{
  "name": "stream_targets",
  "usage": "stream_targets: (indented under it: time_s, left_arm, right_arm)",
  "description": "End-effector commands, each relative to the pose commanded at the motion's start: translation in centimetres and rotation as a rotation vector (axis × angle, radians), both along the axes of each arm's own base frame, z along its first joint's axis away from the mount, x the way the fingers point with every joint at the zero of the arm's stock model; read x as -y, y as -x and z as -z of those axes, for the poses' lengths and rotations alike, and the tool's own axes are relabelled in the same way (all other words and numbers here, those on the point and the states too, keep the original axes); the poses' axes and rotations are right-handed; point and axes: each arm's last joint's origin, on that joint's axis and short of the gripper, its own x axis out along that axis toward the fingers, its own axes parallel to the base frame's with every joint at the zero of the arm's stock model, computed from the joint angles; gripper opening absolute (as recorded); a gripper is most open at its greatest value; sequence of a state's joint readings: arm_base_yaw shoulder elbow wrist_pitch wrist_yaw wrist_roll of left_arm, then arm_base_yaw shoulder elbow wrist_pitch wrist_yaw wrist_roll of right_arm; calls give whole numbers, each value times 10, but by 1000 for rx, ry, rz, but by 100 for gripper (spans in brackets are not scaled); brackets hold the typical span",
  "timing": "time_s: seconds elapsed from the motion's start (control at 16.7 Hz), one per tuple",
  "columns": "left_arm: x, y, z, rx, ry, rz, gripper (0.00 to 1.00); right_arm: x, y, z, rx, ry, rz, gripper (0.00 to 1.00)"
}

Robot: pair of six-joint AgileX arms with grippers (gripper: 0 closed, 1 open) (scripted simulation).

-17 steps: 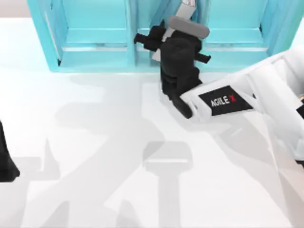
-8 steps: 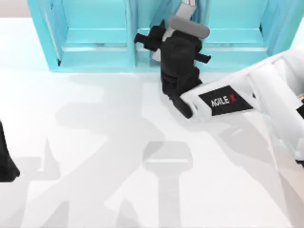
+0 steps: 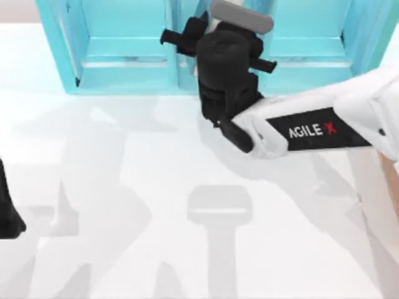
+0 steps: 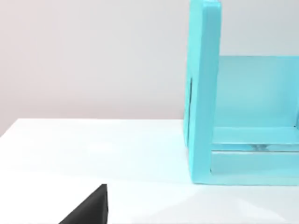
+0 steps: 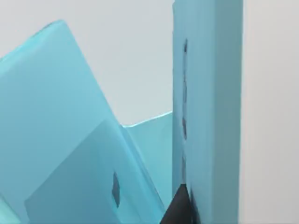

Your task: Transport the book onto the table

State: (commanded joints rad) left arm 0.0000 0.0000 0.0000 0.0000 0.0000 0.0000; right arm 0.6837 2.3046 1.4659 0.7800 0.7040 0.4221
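Book (image 3: 206, 9) in the top view stands in the shelf unit (image 3: 124, 56), right gripper (image 3: 212, 28) reaching it — grip unclear; left gripper (image 3: 7, 215) parked. Left wrist: table (image 4: 93, 149). Right wrist: book leaning. Next — pull it out

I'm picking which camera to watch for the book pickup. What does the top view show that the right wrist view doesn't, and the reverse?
Top view alone: the right arm reaching into the turquoise shelf unit, the white table, and the left arm parked at the left edge. Right wrist view alone: a light-blue book leaning tilted beside an upright divider. Both share the shelf unit.
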Motion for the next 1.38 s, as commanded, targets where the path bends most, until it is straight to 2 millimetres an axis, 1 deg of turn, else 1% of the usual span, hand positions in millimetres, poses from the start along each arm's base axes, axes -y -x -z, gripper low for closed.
stream_targets:
  time_s: [0.12,0.3,0.42,0.48,0.6,0.66,1.08,1.2,1.38]
  left_arm:
    - [0,0,0,0,0,0,100]
    - [0,0,0,0,0,0,100]
    - [0,0,0,0,0,0,100]
    - [0,0,0,0,0,0,100]
    - [0,0,0,0,0,0,100]
    - [0,0,0,0,0,0,100]
    - [0,0,0,0,0,0,100]
    - [0,0,0,0,0,0,100]
    - [0,0,0,0,0,0,100]
  right_arm:
    - [-2,31,-36,3,1,1,0]
    - [3,81,-84,14,-12,3,0]
    - [9,111,-106,19,-23,2,0]
    - [12,123,-113,19,-26,2,0]
    - [17,139,-120,15,-25,2,0]
    - [18,143,-121,14,-24,2,0]
    - [19,143,-120,14,2,-5,0]
    - [22,145,-117,18,64,-27,0]
    - [29,149,-107,18,230,-71,0]
